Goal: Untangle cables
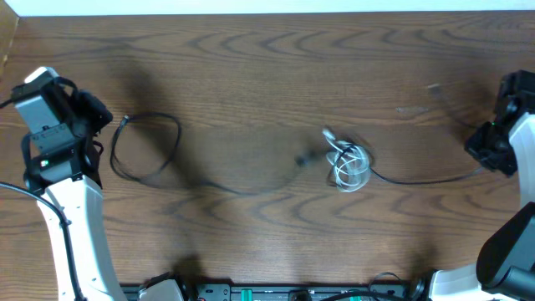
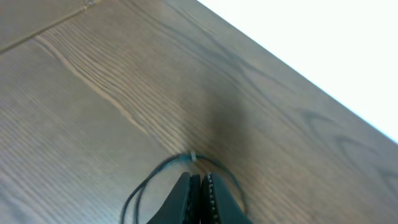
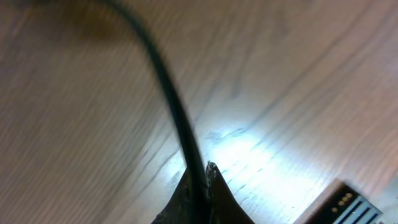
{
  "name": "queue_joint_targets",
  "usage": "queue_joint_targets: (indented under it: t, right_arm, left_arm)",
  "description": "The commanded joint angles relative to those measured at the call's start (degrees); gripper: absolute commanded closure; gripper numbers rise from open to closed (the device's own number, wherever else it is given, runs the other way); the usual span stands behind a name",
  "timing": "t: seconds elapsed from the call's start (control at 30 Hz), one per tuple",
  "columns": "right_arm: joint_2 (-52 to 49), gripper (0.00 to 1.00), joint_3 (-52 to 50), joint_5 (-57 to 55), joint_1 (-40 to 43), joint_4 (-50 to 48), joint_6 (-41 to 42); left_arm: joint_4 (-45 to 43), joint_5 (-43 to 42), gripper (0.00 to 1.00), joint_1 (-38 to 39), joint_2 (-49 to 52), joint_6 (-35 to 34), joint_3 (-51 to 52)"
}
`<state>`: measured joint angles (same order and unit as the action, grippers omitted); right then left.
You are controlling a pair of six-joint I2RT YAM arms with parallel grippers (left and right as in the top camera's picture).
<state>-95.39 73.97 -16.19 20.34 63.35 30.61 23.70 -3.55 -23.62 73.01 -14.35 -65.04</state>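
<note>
The long black cable (image 1: 251, 191) makes a loop at the left (image 1: 146, 146), crosses the table and runs on to the right. The white cable (image 1: 349, 165) is a small coil at the middle, lying on the black one. My left gripper (image 1: 102, 118) is shut beside the loop's plug end. In the left wrist view its jaws (image 2: 200, 180) are closed, with the plug end (image 2: 194, 157) just past the tips and the loop (image 2: 143, 190) around them. My right gripper (image 1: 483, 159) is shut on the black cable, which leaves its jaws (image 3: 204, 171) and runs up and left (image 3: 165, 87).
The wooden table's (image 1: 251, 67) far edge meets a white strip (image 1: 267, 7) at the top. The arm bases and a rail (image 1: 276, 293) line the near edge. A dark part with light dots (image 3: 348, 202) shows at the bottom right of the right wrist view.
</note>
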Motion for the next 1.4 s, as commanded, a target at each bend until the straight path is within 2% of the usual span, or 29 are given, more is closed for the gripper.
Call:
queue_joint_targets:
  t: [0.0,0.07,0.13,0.27,0.3,0.37,0.47,0.5,0.57,0.63,0.77,0.9,0.93,1.07,1.1,1.17,1.27,1.37]
  right_arm:
    - [0.57,0.99,0.11,-5.29,1.79,0.37,2.23]
    - [0.57,0.99,0.11,-5.29,3.04,0.24,2.62]
    - [0.57,0.99,0.11,0.24,3.89,-0.37,1.38]
    - [0.57,0.99,0.11,19.76,2.93,-3.43,-10.40]
    - [0.57,0.93,0.11,26.97,2.01,-3.98,-14.36]
    - [0.57,0.64,0.11,36.11,0.50,-4.26,-20.98]
    - [0.57,0.33,0.11,42.91,-2.43,-4.66,-26.88]
    - [0.57,0.30,0.11,43.65,-3.15,-4.68,-28.22]
    - [0.57,0.25,0.11,43.80,-5.03,-4.59,-30.67]
    - [0.57,0.16,0.11,43.78,-7.21,-4.39,-33.46]
    - [0.57,0.08,0.04,43.30,-12.35,-4.39,-39.28]
    - [0.55,0.07,-0.37,36.20,-17.00,-4.44,-40.96]
    - [0.55,0.10,-0.94,29.59,-19.10,-4.42,-40.11]
    - [0.55,0.11,-1.46,16.61,-21.75,-2.03,-31.85]
    - [0.55,0.10,-1.46,12.55,-22.36,-0.37,-25.46]
    - [0.55,0.06,-1.46,17.18,-22.67,0.07,-24.48]
    - [0.55,0.05,-1.49,33.05,-23.10,-0.50,-35.60]
    - [0.55,0.01,-1.49,33.07,-23.23,-0.74,-35.32]
  left_arm:
    - [-0.76,-3.26,0.93,-0.22,-0.48,-3.28,-0.13]
    - [-1.33,-3.52,0.92,-0.22,-0.46,-4.70,-0.13]
    - [-1.60,-7.23,0.93,-0.11,-0.44,-6.12,-0.13]
    - [-2.01,-20.24,0.92,2.21,-0.02,-6.10,-0.13]
    - [-1.90,-23.43,0.93,4.09,0.22,-5.79,-0.11]
    - [-1.22,-27.52,0.93,7.21,0.63,-3.52,-0.11]
    - [1.38,-28.87,0.92,14.25,1.55,-0.72,-0.07]
    - [2.38,-28.85,0.91,16.44,1.92,0.17,-0.07]
    - [4.02,-28.85,0.78,20.28,2.80,1.62,-0.07]
    - [6.21,-28.85,0.72,24.63,4.20,3.19,-0.07]
    - [9.07,-28.83,0.67,31.47,7.58,6.60,-0.07]
    - [10.82,-28.83,0.60,37.20,12.11,11.43,-0.07]
    - [10.99,-28.83,0.58,39.71,14.49,13.16,-0.07]
    - [10.99,-28.83,0.55,43.60,18.12,15.76,-0.07]
    - [11.08,-28.81,0.54,45.64,19.98,17.11,-0.07]
    - [11.23,-28.81,0.53,47.34,21.55,17.18,-0.07]
    - [11.58,-28.81,0.53,50.12,23.74,17.38,-0.07]
    - [11.56,-28.30,0.53,52.22,25.55,18.45,-0.07]
